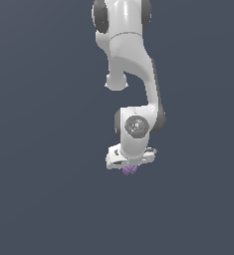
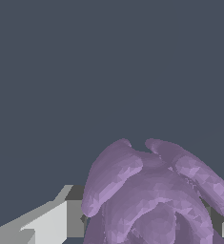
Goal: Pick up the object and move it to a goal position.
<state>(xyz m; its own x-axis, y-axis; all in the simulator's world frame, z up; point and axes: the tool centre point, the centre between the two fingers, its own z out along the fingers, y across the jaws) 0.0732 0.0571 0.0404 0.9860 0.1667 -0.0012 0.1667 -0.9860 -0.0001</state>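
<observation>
Looking across both views, we see our gripper [image 1: 130, 167] clamped on the purple object [image 1: 129, 170], which peeks out just beneath the white hand in the exterior view. From the wrist view the lumpy, ridged object [image 2: 151, 195] sits between the fingers [image 2: 51, 221], pressed close against them, with plain dark background behind.
</observation>
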